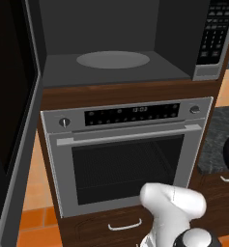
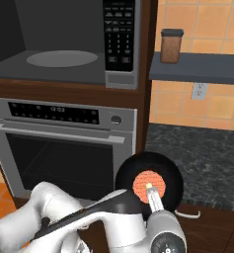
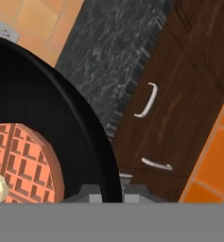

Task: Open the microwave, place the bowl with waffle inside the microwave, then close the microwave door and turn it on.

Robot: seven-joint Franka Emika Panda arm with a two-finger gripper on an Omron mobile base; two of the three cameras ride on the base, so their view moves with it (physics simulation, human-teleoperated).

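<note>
The microwave (image 1: 111, 72) stands open, its grey cavity and round turntable (image 1: 113, 59) bare. Its door (image 1: 9, 96) is swung out to the left, and the keypad (image 2: 119, 29) sits on the right. The glossy black bowl (image 2: 170, 180) hangs tilted in front of the counter, low and right of the microwave. The orange-brown waffle (image 2: 143, 184) lies in it with a pale dab at its centre. My gripper (image 2: 155, 202) is shut on the bowl's rim. In the hand view the bowl (image 3: 61, 113) and waffle (image 3: 26, 160) loom close, with the rim between my fingertips (image 3: 112, 194).
A silver oven (image 1: 125, 149) with a bar handle sits below the microwave. A dark stone counter (image 2: 207, 153) runs to the right, with a shelf (image 2: 197, 69) above holding a brown jar (image 2: 171, 45). Dark wood drawers with pale handles (image 3: 149, 100) lie under the counter.
</note>
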